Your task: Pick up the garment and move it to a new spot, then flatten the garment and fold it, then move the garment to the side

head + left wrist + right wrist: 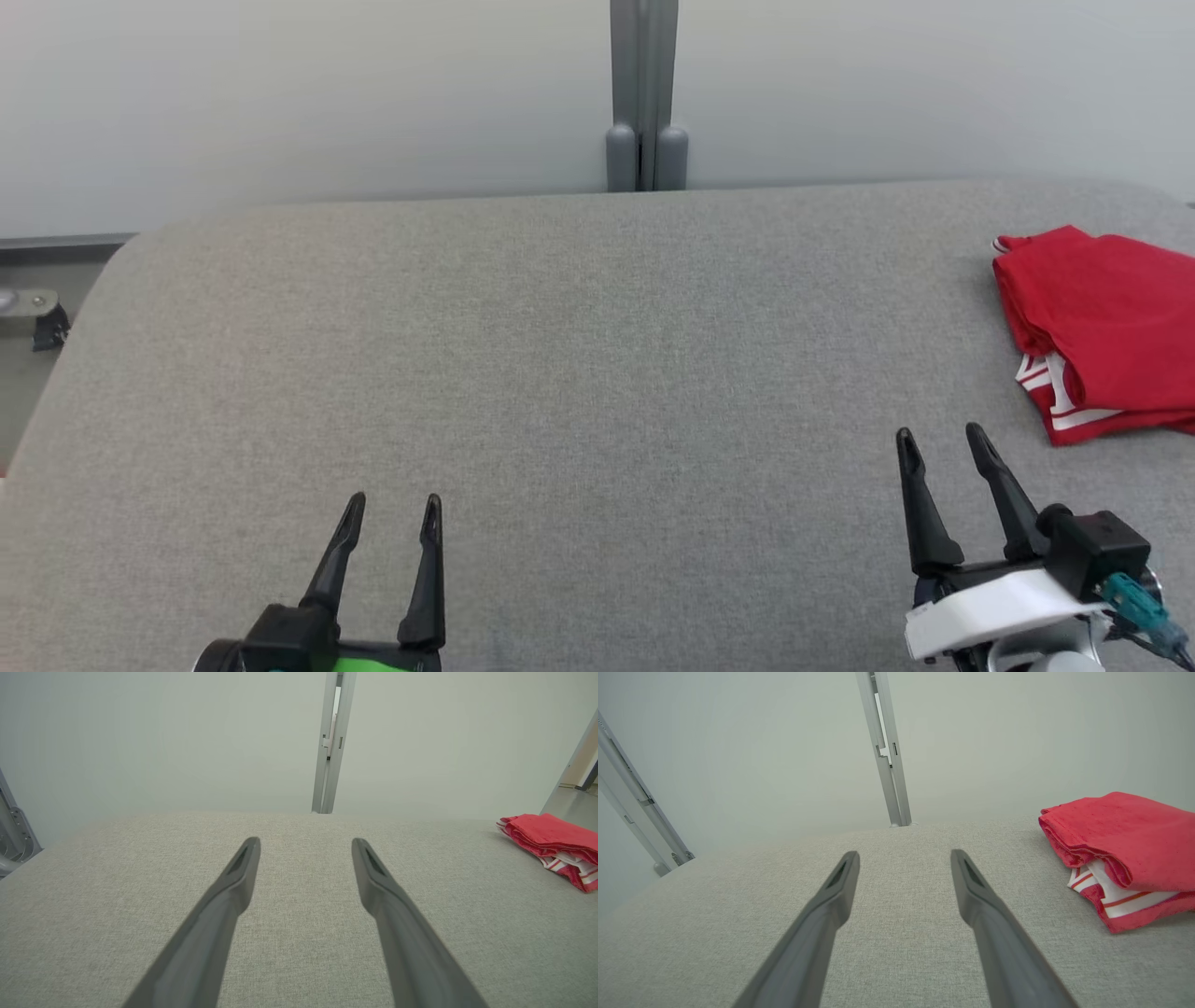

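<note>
The red garment (1102,317), apparently folded, lies at the table's (560,373) right; left gripper (394,504) and right gripper (940,434) both spread, empty.

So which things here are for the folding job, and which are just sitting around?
For the job:
- red garment with white stripes, folded, lying off to the right
- left tool, open
- right tool, open, nearest the garment

Just there:
- grey padded table
- grey post behind it
- pale wall
- metal bracket at far left
</note>
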You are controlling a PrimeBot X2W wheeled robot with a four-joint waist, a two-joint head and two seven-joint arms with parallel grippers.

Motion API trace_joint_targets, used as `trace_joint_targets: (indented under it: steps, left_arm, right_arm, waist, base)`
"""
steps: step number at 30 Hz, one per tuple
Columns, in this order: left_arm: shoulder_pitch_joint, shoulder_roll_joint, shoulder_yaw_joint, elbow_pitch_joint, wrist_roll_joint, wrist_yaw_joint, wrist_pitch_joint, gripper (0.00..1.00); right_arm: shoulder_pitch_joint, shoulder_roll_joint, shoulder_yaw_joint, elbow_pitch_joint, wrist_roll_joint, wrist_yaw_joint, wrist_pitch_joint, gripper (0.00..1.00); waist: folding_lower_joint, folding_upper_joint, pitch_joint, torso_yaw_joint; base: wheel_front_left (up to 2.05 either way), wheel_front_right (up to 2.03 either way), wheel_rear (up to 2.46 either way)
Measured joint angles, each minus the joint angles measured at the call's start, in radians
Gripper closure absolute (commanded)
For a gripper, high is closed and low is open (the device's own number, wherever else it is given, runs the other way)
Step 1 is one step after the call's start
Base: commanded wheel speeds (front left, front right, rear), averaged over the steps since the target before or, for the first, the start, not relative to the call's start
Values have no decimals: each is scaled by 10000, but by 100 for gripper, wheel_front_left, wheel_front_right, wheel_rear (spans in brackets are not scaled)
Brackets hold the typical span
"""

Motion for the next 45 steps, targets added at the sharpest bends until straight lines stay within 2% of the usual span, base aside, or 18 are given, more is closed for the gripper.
trace_joint_targets:
  steps: [4, 9, 19, 32, 33, 38, 45]
  left_arm:
    - [413, -2, 238, -288, 157, -27, 0, 0]
    - [1024, -6, 347, -849, 466, 33, 0, 0]
    - [1451, -8, 320, -1041, 754, -165, 0, 0]
    - [1454, -8, 224, -660, 685, -309, 0, 0]
    - [1459, -8, 224, -612, 686, -309, 0, 100]
    - [1551, -8, 217, -165, 639, -309, 6, 100]
    - [1497, 21, 324, -42, -780, -309, 284, 100]
  right_arm:
    - [854, 86, -316, -876, -301, 0, -2, 0]
    - [1720, 128, -297, -968, -295, -2, -2, 0]
    - [2203, 153, -249, -1081, -291, -2, -2, 0]
    - [2277, 153, -157, -1045, -274, -2, -2, 0]
    - [2282, 157, -153, -1003, -276, -2, -2, 100]
    - [2337, 213, -140, -579, -234, -2, 19, 100]
    - [2197, 198, -184, -405, 1095, -2, 322, 100]
  waist:
    - [0, 0, -553, 163]
    - [0, 0, -1100, 263]
    - [0, 0, -1654, 222]
    - [0, 0, -1790, 212]
    - [0, 0, -1789, 213]
    - [0, 0, -1782, 210]
    - [0, 0, -1674, 164]
  base:
    - [0, 0, 0]
    - [0, 0, 0]
    - [0, 0, 0]
    - [0, 0, 0]
    - [0, 0, 0]
    - [0, 0, 0]
    - [0, 0, 0]
